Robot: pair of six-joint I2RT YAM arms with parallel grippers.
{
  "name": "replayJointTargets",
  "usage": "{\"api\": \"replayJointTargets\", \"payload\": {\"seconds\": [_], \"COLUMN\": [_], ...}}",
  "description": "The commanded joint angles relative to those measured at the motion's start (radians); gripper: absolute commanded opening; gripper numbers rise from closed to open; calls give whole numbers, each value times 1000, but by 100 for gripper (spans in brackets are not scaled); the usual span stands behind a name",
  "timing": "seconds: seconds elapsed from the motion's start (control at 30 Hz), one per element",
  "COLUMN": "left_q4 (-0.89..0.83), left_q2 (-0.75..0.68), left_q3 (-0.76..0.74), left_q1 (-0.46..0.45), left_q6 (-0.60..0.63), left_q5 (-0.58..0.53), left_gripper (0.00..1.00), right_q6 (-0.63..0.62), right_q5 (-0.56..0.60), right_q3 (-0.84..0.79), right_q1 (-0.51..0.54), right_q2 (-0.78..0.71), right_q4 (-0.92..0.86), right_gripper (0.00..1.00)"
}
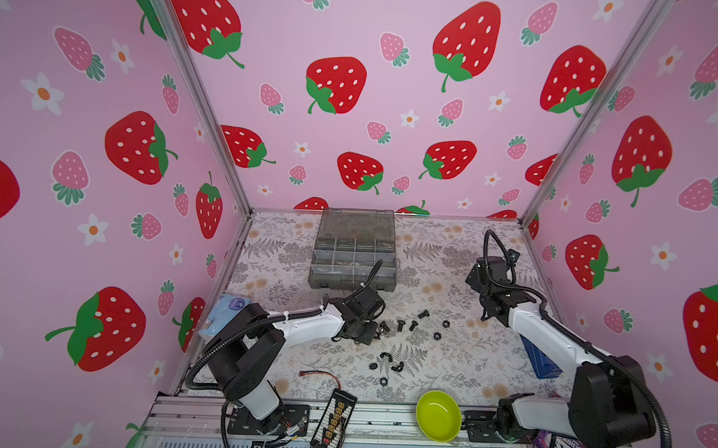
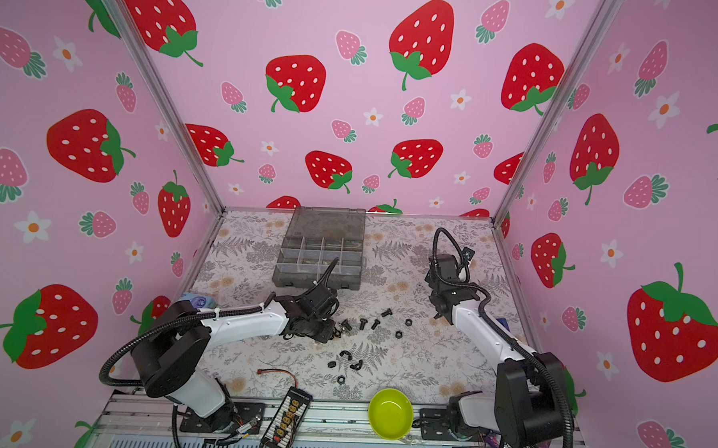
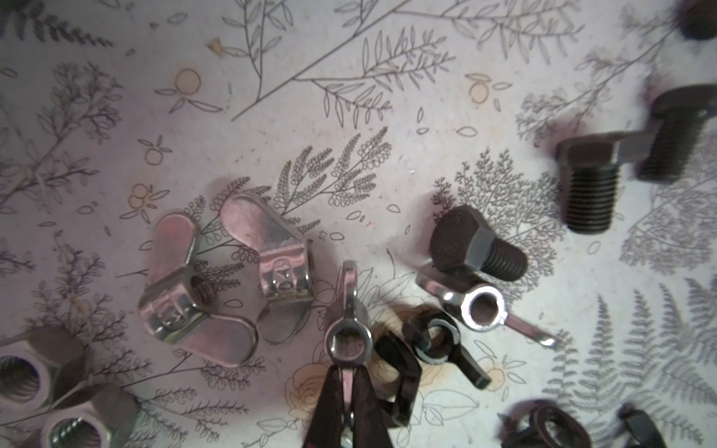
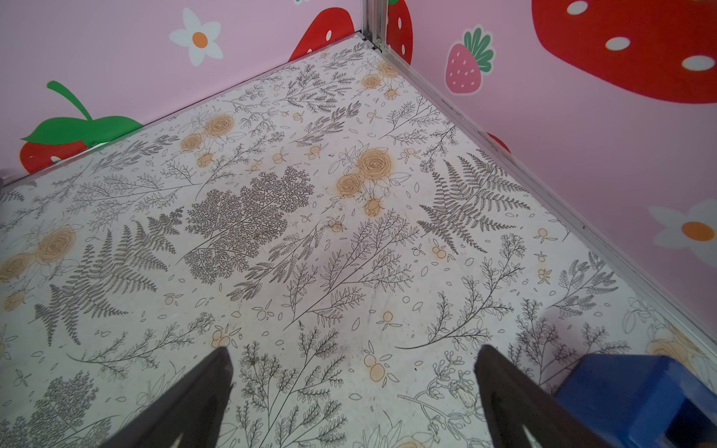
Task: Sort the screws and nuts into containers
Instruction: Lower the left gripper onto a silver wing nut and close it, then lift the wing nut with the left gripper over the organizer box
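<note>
In the left wrist view my left gripper (image 3: 347,374) is shut on one wing of a silver wing nut (image 3: 348,341) that lies on the table. Around it lie other silver wing nuts (image 3: 186,294) (image 3: 485,306), a black wing nut (image 3: 438,341), silver hex nuts (image 3: 23,372) and black screws (image 3: 475,244) (image 3: 589,182). In both top views the screws (image 1: 412,324) (image 2: 376,323) and black nuts (image 1: 384,361) are scattered mid-table, right of the left gripper (image 1: 371,333). The containers (image 1: 353,258) stand behind it, lid open. My right gripper (image 4: 353,360) is open over bare table.
A lime-green bowl (image 1: 438,415) sits at the front edge. A blue box (image 1: 541,357) (image 4: 640,395) lies beside the right arm. A red-and-black wire (image 1: 321,375) and a connector board (image 1: 334,415) lie at the front left. A pale blue packet (image 1: 229,306) lies by the left wall.
</note>
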Motion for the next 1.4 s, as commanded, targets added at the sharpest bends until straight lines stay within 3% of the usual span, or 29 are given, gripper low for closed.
{"api": "replayJointTargets", "payload": {"seconds": [0.0,0.27,0.4,0.6,0.77,1.13,1.37], "left_q4": [-20,-22,3,-8,-34,-103,-91], "left_q2": [7,-54,-97,-104,-89,-14,65], "left_q3": [31,36,61,181,272,380,389], "left_q1": [-7,-11,-12,11,78,279,371], "left_q6": [0,-1,-17,-9,42,237,374], "left_q5": [-9,-31,-104,-221,-250,-212,-92], "left_gripper": [0,0,0,0,0,0,0], "right_q6": [34,35,44,44,31,22,18], "right_q5": [24,19,19,-11,-33,-39,-52], "right_q3": [2,0,-4,-20,-3,3,3], "right_q1": [5,5,5,5,5,5,5], "right_q2": [6,4,-2,-6,7,14,12], "right_q4": [-15,-9,-2,31,35,33,31], "right_gripper": [100,100,100,100,100,100,100]}}
